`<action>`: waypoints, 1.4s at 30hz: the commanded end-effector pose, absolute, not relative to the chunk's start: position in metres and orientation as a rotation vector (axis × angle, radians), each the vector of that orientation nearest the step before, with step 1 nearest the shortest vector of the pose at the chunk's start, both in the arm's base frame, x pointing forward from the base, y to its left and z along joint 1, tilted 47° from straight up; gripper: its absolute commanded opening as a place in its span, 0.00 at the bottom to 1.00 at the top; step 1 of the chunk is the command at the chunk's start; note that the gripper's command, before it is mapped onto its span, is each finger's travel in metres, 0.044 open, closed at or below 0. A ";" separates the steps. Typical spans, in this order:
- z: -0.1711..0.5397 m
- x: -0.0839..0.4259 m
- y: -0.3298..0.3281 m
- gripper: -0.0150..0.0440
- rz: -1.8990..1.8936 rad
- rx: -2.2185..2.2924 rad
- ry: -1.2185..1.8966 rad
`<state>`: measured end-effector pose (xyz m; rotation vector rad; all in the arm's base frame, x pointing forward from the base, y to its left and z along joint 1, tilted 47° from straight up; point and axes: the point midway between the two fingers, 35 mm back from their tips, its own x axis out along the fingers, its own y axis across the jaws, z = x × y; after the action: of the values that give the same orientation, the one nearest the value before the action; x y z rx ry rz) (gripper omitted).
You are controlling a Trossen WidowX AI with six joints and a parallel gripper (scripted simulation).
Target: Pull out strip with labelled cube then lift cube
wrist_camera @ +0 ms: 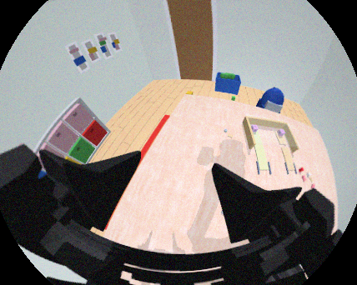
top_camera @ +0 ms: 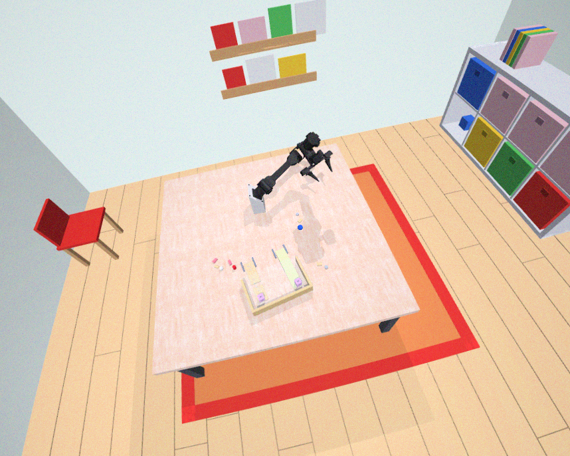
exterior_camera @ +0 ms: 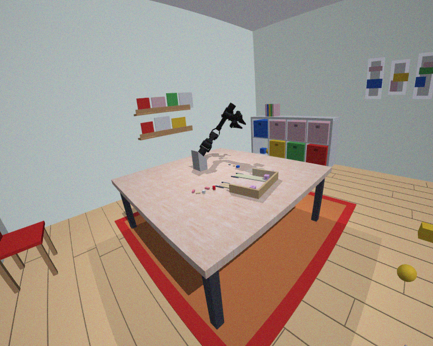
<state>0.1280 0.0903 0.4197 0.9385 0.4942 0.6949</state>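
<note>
End effector [top_camera: 320,169] is raised high above the far part of the tabletop [top_camera: 202,314], fingers spread wide, nothing between them. Well apart from it, a wooden tray [top_camera: 277,302] sits near the tabletop's middle. Two strips run out of its open side: a pale green strip [top_camera: 288,267] in one piece with a purple cube [top_camera: 298,282] at its tray end, and a tan strip [top_camera: 254,275] that looks broken, with another purple cube [top_camera: 260,297] past the gap. Labels on the cubes too small to read.

Clutter: blue ball [top_camera: 299,227] and a tiny piece [top_camera: 297,215] lie between arm base [top_camera: 256,200] and tray; small pink, red and cream bits [top_camera: 224,264] just left of the strips; two bits [top_camera: 322,265] right of the tray.

Exterior view alone shows a yellow cube [exterior_camera: 427,231] and yellow ball [exterior_camera: 407,272] on the floor. Wrist view alone shows a brown door [wrist_camera: 191,32] and a blue bin [wrist_camera: 228,82], with both fingers framing the tabletop.
</note>
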 end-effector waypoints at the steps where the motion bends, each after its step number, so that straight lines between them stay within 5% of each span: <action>1: 0.419 0.130 0.089 0.93 0.693 0.936 0.497; 19: 0.241 0.307 -0.045 0.93 0.443 0.835 0.533; 32: 0.086 0.320 -0.075 0.93 0.266 0.781 0.537; 42: 0.079 0.318 -0.075 0.93 0.257 0.778 0.537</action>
<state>0.3178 -0.0738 0.0800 0.7853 0.5403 0.2611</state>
